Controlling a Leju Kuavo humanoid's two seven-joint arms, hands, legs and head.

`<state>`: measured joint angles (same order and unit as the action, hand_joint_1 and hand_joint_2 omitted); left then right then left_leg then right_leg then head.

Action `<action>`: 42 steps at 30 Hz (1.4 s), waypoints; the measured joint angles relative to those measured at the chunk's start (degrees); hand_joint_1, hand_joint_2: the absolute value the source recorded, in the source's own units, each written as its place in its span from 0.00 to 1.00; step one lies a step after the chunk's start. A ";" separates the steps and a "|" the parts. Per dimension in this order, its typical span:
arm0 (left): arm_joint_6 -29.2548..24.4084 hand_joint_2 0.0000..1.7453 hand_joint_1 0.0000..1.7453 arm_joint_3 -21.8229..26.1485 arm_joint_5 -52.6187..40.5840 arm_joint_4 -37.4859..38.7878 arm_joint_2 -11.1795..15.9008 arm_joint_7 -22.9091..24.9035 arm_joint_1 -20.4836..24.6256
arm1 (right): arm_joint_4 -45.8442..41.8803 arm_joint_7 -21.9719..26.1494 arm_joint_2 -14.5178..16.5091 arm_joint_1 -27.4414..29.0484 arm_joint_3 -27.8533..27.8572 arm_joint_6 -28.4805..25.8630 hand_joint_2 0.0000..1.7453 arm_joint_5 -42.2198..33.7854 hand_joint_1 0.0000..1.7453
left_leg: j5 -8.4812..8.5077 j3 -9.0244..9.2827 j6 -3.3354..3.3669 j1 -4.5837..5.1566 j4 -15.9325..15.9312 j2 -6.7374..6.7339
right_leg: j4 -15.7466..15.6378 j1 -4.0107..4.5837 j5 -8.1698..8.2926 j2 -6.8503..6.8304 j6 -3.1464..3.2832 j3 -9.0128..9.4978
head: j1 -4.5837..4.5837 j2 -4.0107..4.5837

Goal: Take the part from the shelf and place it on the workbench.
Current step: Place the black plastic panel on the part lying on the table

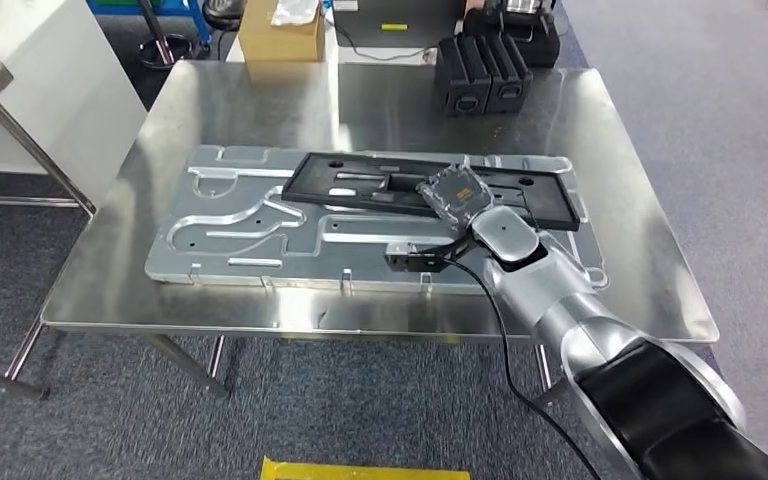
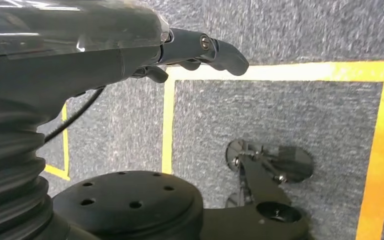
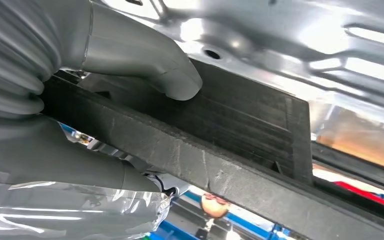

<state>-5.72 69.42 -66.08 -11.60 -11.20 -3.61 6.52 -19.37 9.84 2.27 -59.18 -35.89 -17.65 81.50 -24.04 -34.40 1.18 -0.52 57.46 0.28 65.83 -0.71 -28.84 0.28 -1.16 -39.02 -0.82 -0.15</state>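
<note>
Black and flat, the long frame-shaped part (image 1: 430, 187) is being held just above the grey machined plate (image 1: 250, 235) that is resting on the steel workbench (image 1: 360, 110), its far end toward the table's right side. The right hand (image 1: 455, 195) is reaching in from the silver right arm (image 1: 560, 300) and gripping the part near its middle; in the right wrist view the thick grey thumb (image 3: 177, 82) is pressing on one face of the part (image 3: 240, 125) while the rest of the hand is wrapping under its edge. The left hand (image 2: 200, 50) is hanging beside the body above grey carpet (image 2: 280, 120) marked with yellow tape lines (image 2: 280, 72), its dark fingers curling loosely and holding nothing. At the back of the workbench, black ribbed blocks (image 1: 482, 72) are standing together, and a cardboard box (image 1: 280, 38) is sitting just behind the far edge.
</note>
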 joint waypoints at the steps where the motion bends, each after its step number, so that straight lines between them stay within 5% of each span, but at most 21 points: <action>1: 0.19 1.00 0.00 0.00 0.03 0.01 -0.02 -0.28 -0.01 | 0.22 0.15 0.06 0.25 -0.23 0.10 1.00 0.10 1.00 | 0.01 -0.03 0.08 0.02 0.02 0.00 | 4.04 -0.03 -1.90 0.00 -0.10 -1.83 | 0.02 0.00; 3: 0.49 1.00 0.00 0.00 0.11 0.02 -0.04 -1.02 -0.11 | 0.66 0.54 0.11 1.09 -0.63 0.22 1.00 0.22 1.00 | -0.04 -0.04 0.13 0.04 0.13 0.06 | 9.33 -0.07 -3.34 -0.02 -0.28 -4.32 | 0.02 0.00; 4: 0.63 1.00 0.00 0.00 0.15 0.04 -0.05 -1.42 -0.16 | 0.86 0.73 0.11 1.50 -0.74 0.25 1.00 0.24 1.00 | -0.11 -0.04 0.12 0.03 0.25 0.12 | 8.82 -0.10 -2.42 -0.04 -0.29 -4.11 | 0.03 0.00; 8: 1.45 1.00 0.00 0.03 1.20 0.10 -0.17 -2.68 -0.16 | 1.16 0.90 0.15 2.06 -0.77 0.04 1.00 -0.10 1.00 | -0.78 -0.21 -0.58 0.25 1.17 0.20 | -4.74 0.06 3.69 -0.19 0.24 2.38 | 0.00 0.00; 12: 1.17 1.00 0.00 0.36 1.88 0.10 -0.16 -2.34 -0.15 | 1.35 0.76 0.23 2.48 -0.77 -0.05 1.00 -0.52 1.00 | -1.06 -0.34 -1.57 0.37 1.41 0.16 | -6.33 0.22 3.93 -0.11 1.40 2.97 | -0.04 0.01; 15: 0.05 1.00 0.00 0.56 1.67 0.10 -0.14 -1.69 -0.17 | 1.48 0.65 0.48 2.37 -0.92 -0.09 1.00 -0.77 1.00 | -4.44 -2.56 -2.42 0.22 6.51 0.07 | -6.72 -0.07 4.15 -0.12 2.28 3.12 | -0.24 0.00; 17: -1.27 1.00 0.00 0.57 1.35 0.10 -0.11 -0.85 -0.13 | 1.61 0.64 0.63 2.44 -1.08 -0.07 1.00 -0.96 0.50 | -7.85 -6.01 -2.74 0.10 14.10 0.04 | -6.71 0.00 4.12 -0.13 2.48 3.11 | -0.34 0.00; 19: -3.24 1.00 0.00 0.58 1.26 0.10 -0.11 0.91 0.06 | 1.74 0.62 0.70 2.71 -1.14 -0.02 1.00 -1.17 0.00 | -8.12 -7.41 -2.76 0.07 17.22 0.04 | -6.67 0.06 4.07 -0.20 2.52 3.17 | -0.33 0.00; 21: -4.90 1.00 0.00 0.74 1.71 0.10 -0.11 3.17 0.27 | 1.76 0.61 0.91 2.78 -1.14 0.02 1.00 -1.39 0.00 | -4.33 -4.32 -2.37 0.08 11.26 0.04 | -6.63 0.07 4.01 -0.13 2.48 3.35 | -0.33 0.01; 23: -5.63 0.50 0.00 1.06 2.29 0.10 -0.06 4.93 0.27 | 1.75 0.61 1.18 2.63 -1.15 0.04 1.00 -1.58 0.00 | -1.64 -0.49 -1.78 0.28 3.75 0.05 | -6.62 0.17 3.98 0.04 2.23 3.43 | -0.32 0.01; 25: -5.67 0.00 0.00 1.40 2.61 0.10 -0.01 5.89 0.21 | 1.76 0.61 1.27 2.58 -1.14 0.04 1.00 -1.72 0.00 | -1.51 0.71 -1.39 0.55 1.08 0.09 | -6.70 0.23 4.13 0.09 1.70 3.27 | -0.28 0.01; 29: -5.23 0.00 0.00 1.74 2.56 0.10 0.09 6.46 0.02 | 1.73 0.47 1.26 2.48 -1.15 -0.19 1.00 -2.12 0.00 | -0.76 1.09 -0.29 0.17 -0.12 0.02 | -4.95 0.20 2.75 0.01 0.48 2.52 | -0.19 0.00; 32: -5.03 0.00 0.00 1.79 2.38 0.10 0.16 5.67 -0.02 | 1.75 0.19 0.97 2.52 -1.15 -0.57 1.00 -2.71 0.00 | -0.51 1.17 0.23 0.12 -0.42 -0.08 | 5.07 0.07 -2.39 0.02 0.02 -2.06 | -0.10 0.01; 34: -5.16 0.00 0.00 1.79 2.27 0.10 0.16 4.76 -0.08 | 1.76 -0.13 0.67 2.65 -1.15 -0.88 1.00 -3.11 0.00 | -0.55 1.11 0.21 0.13 -0.29 -0.05 | 8.84 -0.09 -2.99 -0.02 -0.21 -3.90 | -0.10 0.01; 35: -5.32 0.00 0.00 1.79 2.22 0.10 0.16 4.35 -0.10 | 1.76 -0.27 0.51 2.56 -1.14 -1.01 1.00 -3.32 0.00 | -0.62 1.11 0.16 0.11 -0.16 -0.01 | 7.50 -0.17 -1.68 -0.06 -0.26 -3.24 | -0.10 0.01; 38: -5.84 0.00 0.00 1.79 2.13 0.10 0.17 3.17 -0.08 | 1.74 -0.67 -0.08 1.46 -1.14 -1.19 1.00 -3.83 0.00 | -1.15 0.93 -0.36 0.18 0.67 0.08 | -3.25 -0.19 3.26 -0.20 0.02 2.05 | -0.11 0.01; 42: -6.85 0.00 0.00 1.88 2.54 0.10 0.30 2.38 0.07 | 1.72 -1.12 -0.79 0.19 -1.14 -1.49 1.00 -4.17 0.00 | -1.40 0.49 -1.41 0.39 1.02 0.07 | -6.45 0.05 3.90 -0.11 1.10 3.26 | -0.17 -0.01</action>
<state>-12.57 71.30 -63.54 -11.50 -10.90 -1.23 6.58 -17.64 8.72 1.48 -58.99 -37.03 -19.15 77.33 -25.44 -33.91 -0.23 -0.13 58.47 0.35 59.38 -0.65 -24.94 0.17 -0.06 -35.76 -0.99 -0.15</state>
